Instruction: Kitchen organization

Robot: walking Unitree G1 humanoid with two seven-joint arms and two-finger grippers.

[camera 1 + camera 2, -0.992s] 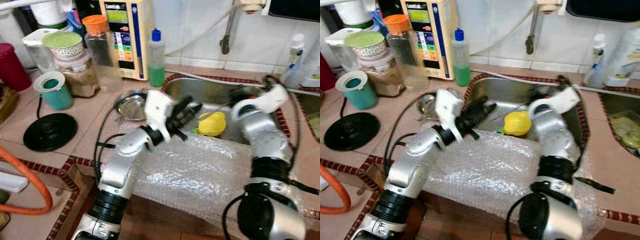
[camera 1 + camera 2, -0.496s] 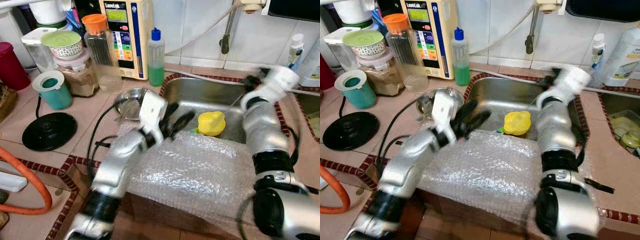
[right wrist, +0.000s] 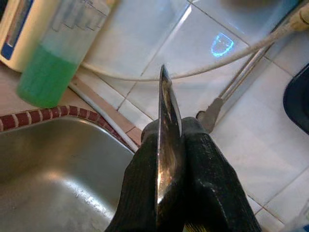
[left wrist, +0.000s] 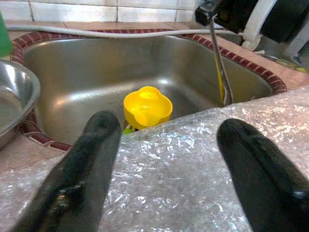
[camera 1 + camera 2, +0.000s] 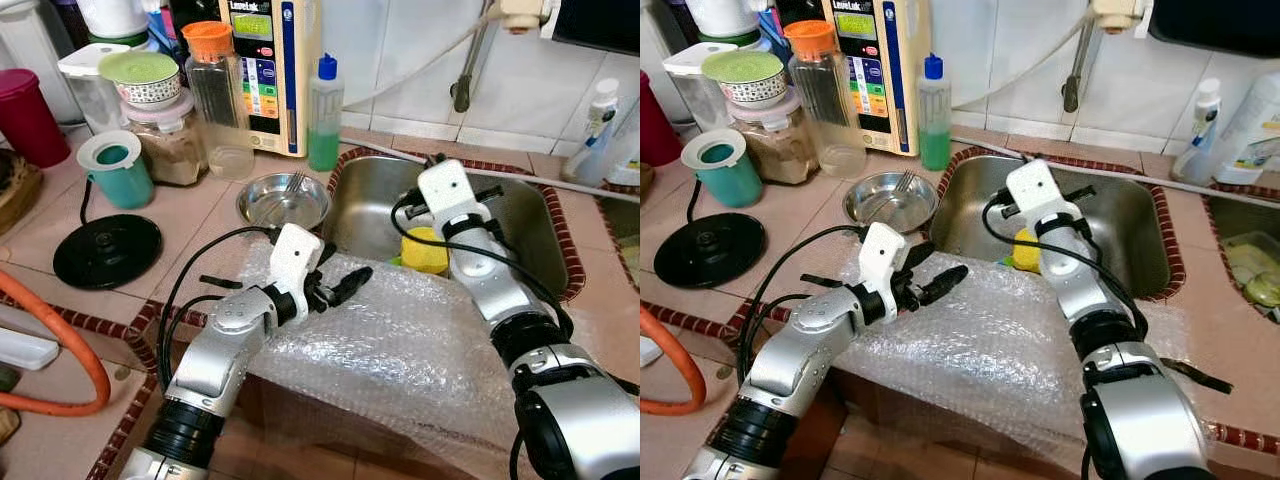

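A yellow cup (image 5: 425, 250) lies in the steel sink (image 5: 370, 190). A bubble wrap sheet (image 5: 400, 340) drapes over the sink's front edge. My left gripper (image 5: 345, 272) hovers just above the sheet's left part, open, nothing between its fingers (image 4: 91, 159); it faces the yellow cup (image 4: 147, 106). My right gripper (image 3: 170, 128) is raised over the middle of the sink, behind the cup, and is shut on a thin metal utensil (image 3: 166, 145). That utensil (image 4: 217, 58) hangs down toward the sink floor. I see it edge-on and cannot tell its kind.
A steel bowl (image 5: 282, 200) with a fork sits left of the sink. A green soap bottle (image 5: 323, 115), jars, a teal cup (image 5: 115, 170) and a black kettle base (image 5: 107, 250) crowd the left counter. An orange hose (image 5: 80, 370) curves at the front left.
My right arm swung from the sink's right rear corner to above the sink's middle, still holding the utensil. My left gripper drew back a little and settled over the bubble wrap.
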